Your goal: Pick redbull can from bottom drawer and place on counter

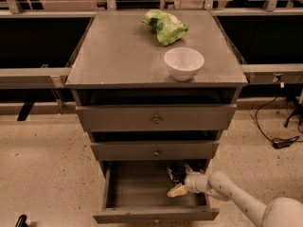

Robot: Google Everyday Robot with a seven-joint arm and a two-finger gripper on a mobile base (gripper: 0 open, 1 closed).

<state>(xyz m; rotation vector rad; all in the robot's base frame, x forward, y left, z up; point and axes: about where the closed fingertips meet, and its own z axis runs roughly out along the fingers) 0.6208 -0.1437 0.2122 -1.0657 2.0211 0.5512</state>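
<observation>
The bottom drawer [142, 193] is pulled open below two shut grey drawers. The redbull can [173, 175] shows as a small dark shiny thing at the drawer's right rear, in view below the drawer above. My gripper [179, 180] reaches into the drawer from the right. It is open, with one pale finger [176, 190] in front of the can and the other behind it near the drawer's back. I cannot tell whether the fingers touch the can. The counter [123, 51] is the grey cabinet top above.
A white bowl [184, 63] stands near the counter's front right. A green bag [164, 26] lies at its back. My arm [232, 197] comes in from the lower right. Dark shelving flanks the cabinet, and cables lie on the floor [279, 141] at right.
</observation>
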